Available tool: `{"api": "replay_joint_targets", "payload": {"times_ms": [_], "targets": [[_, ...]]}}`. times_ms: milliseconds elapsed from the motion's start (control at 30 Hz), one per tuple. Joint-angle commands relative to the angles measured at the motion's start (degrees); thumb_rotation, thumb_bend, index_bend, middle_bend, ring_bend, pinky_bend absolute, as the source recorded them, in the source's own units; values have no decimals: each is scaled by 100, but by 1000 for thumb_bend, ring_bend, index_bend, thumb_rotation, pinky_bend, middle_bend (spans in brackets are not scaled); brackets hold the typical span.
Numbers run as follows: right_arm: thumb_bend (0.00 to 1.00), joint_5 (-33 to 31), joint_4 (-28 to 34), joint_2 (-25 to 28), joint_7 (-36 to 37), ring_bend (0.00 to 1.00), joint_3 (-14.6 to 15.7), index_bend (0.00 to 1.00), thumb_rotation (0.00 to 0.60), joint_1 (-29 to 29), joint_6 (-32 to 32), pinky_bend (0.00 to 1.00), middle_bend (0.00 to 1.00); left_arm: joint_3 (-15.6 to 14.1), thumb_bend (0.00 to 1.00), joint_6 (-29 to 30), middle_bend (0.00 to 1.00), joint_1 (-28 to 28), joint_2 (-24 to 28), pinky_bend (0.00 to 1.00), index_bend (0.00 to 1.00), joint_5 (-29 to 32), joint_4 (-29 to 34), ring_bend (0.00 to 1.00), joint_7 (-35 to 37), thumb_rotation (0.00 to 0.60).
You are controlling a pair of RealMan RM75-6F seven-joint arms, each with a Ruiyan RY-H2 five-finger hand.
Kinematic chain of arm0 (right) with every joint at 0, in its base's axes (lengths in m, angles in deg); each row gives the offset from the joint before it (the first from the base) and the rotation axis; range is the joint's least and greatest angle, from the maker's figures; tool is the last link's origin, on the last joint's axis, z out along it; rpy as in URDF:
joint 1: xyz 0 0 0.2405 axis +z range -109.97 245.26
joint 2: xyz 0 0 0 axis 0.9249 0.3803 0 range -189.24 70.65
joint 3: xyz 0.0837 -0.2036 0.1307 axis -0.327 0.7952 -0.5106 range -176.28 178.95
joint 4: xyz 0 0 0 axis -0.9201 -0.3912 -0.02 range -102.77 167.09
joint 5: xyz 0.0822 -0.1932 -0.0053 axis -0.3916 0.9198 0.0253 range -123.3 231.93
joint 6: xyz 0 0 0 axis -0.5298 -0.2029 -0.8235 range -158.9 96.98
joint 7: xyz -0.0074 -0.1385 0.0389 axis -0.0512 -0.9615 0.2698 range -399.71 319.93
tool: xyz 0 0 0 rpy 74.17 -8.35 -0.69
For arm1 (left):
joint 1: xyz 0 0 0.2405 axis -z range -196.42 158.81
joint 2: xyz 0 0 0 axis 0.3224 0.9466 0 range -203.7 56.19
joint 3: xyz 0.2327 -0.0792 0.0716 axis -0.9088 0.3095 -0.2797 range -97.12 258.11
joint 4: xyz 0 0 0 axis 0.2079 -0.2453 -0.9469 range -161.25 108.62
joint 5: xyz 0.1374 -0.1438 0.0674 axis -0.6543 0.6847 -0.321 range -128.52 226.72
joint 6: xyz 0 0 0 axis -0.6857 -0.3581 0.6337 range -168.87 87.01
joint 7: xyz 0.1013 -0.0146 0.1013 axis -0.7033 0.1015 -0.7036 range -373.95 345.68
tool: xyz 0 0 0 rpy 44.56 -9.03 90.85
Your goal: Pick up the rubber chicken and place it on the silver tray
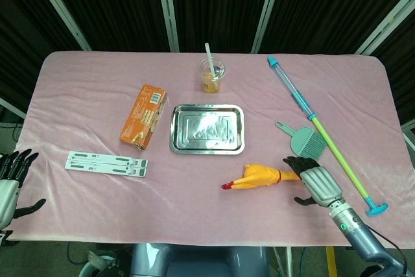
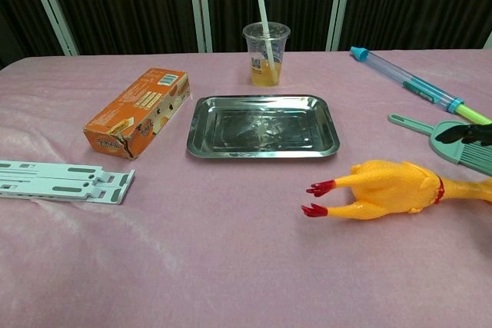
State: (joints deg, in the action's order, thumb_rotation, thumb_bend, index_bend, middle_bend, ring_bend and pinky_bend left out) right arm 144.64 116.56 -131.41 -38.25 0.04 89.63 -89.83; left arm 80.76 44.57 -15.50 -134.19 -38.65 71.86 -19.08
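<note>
Light was bright and even, falling from overhead on the pink cloth-covered surface (image 1: 78,108), while the backdrop stayed black. Shadows were short and soft, pooling under the right hand (image 1: 316,180). Up and to the left of that hand, the shiny silver metal tray (image 1: 177,135) showed white glare. Both views were sharp, with no obvious blur.
</note>
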Motion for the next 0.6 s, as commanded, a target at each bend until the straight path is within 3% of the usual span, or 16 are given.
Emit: {"api": "replay_joint_targets", "payload": {"times_ms": [33, 367, 600], "targets": [[206, -84, -178, -146, 110, 169, -20, 145, 590, 99, 104, 153, 153, 0, 0, -15, 49, 5, -2, 0, 89, 11, -7, 0, 14, 600], [276, -261, -647, -472, 380, 272, -87, 308, 590, 403, 420, 279, 262, -10, 0, -107, 46, 19, -33, 0, 89, 90, -90, 0, 106, 600], [282, -405, -926, -648, 518, 281, -108, 320, 589, 519, 550, 288, 272, -17, 0, -149, 45, 15, -43, 0, 89, 142, -158, 0, 177, 600]]}}
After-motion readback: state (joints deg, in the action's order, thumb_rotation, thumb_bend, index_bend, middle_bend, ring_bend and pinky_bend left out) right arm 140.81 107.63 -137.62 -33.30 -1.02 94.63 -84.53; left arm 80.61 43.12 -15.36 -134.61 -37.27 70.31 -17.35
